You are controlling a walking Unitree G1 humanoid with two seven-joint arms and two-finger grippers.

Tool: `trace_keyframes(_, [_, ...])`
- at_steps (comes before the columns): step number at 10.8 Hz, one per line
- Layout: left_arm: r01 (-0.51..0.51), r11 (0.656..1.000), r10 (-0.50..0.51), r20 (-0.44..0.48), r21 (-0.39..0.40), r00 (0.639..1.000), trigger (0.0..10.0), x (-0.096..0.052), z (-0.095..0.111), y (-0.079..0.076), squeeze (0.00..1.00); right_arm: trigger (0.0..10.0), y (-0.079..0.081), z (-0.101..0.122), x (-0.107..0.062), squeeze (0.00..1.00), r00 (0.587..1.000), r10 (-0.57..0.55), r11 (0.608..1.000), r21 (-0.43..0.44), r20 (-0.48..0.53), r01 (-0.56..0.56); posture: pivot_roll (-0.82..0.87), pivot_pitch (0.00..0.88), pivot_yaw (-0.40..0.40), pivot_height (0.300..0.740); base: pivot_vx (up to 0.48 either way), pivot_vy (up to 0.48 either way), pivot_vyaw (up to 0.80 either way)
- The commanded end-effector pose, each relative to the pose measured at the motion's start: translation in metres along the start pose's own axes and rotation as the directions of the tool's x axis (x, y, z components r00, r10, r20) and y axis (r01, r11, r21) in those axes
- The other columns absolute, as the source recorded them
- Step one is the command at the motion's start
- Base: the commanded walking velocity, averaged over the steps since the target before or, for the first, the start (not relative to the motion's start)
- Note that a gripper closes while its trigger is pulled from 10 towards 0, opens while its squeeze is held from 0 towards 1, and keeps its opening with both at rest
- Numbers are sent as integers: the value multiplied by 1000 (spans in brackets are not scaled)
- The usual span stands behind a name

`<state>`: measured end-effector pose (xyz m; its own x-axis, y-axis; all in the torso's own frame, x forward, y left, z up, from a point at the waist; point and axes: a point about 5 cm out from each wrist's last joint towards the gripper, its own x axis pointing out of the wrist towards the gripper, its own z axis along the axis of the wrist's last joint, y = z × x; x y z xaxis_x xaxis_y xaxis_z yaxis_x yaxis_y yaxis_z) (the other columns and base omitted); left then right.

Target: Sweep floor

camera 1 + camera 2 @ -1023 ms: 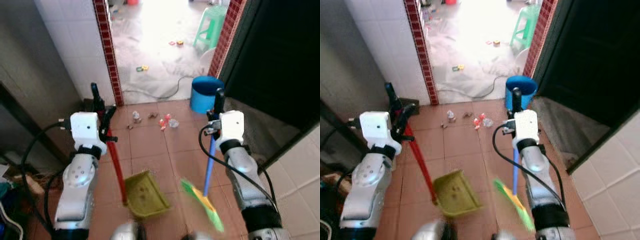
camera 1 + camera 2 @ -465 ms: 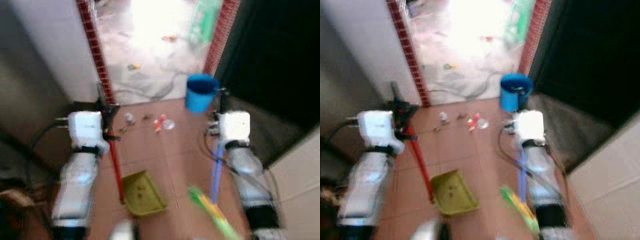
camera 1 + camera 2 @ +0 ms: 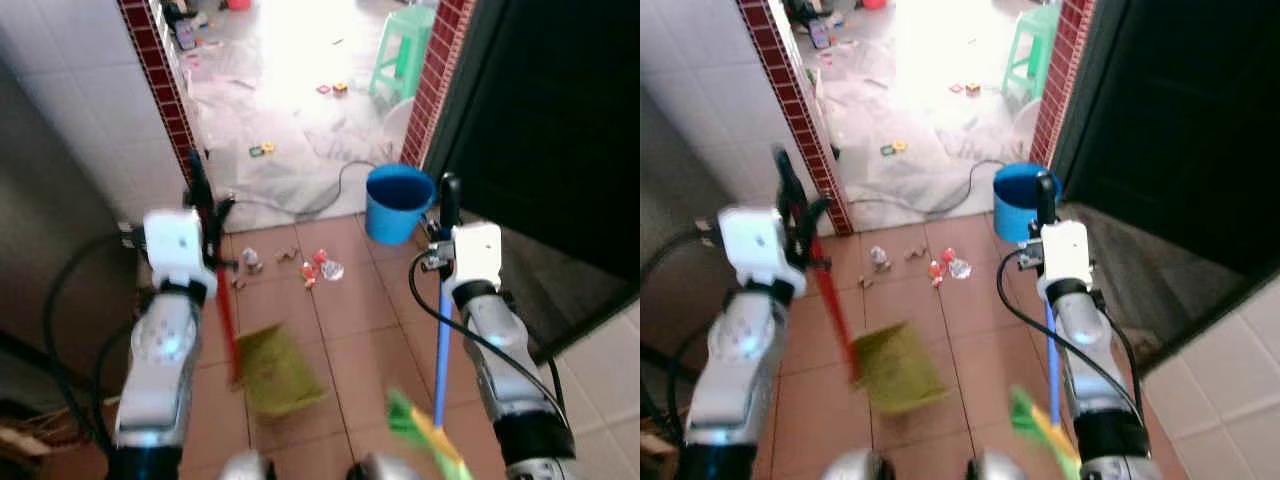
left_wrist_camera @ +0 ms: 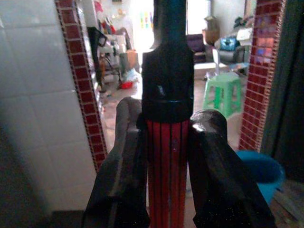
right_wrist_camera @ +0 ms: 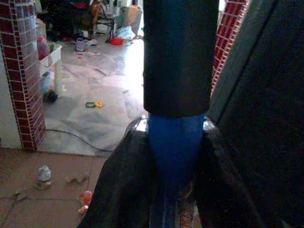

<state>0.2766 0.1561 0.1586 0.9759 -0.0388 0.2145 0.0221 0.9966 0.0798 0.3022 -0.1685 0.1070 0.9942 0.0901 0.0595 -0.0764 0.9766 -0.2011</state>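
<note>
Both tools are loaded — left tool (image 4: 166, 156) clenched on the red-handled dustpan (image 3: 275, 368), right tool (image 5: 173, 161) on the blue broom (image 3: 440, 340) — approaching litter (image 3: 318, 266) at 12 o'clock; next, sweep it panward.

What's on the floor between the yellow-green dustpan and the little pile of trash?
Only bare reddish floor tiles, in the left eye view. The yellow-green plastic dustpan sits nearer the robot; the small pile of red and clear litter lies farther off, before the doorway.
</note>
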Motion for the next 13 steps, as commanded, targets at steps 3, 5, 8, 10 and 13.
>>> trace_keyframes(3, [-66,986,60,45,151,997,10000,-1,5,22,0,10000,7,12,5,0,998,17,1000,12,52,-18,-33,55,11,740,0,0,0])
trace_keyframes(5, [-92,970,90,17,225,996,10000,3,-1,32,0,10000,7,12,5,0,999,11,1000,19,52,-12,-36,53,14,740,0,0,0])
trace_keyframes(8, [-67,974,74,-23,216,997,10000,-1,-10,27,0,10000,8,16,6,0,997,23,1000,-7,73,-23,-36,56,14,740,0,0,519])
trace_keyframes(10, [-48,977,62,-64,209,996,10000,-2,-21,23,0,10000,9,15,6,0,997,25,1000,-1,69,-25,-34,54,11,740,0,0,769])
trace_keyframes(13, [-60,974,77,-70,219,995,10000,3,-24,23,0,10000,8,19,13,0,996,20,1000,17,82,-22,-39,53,12,740,0,0,427])
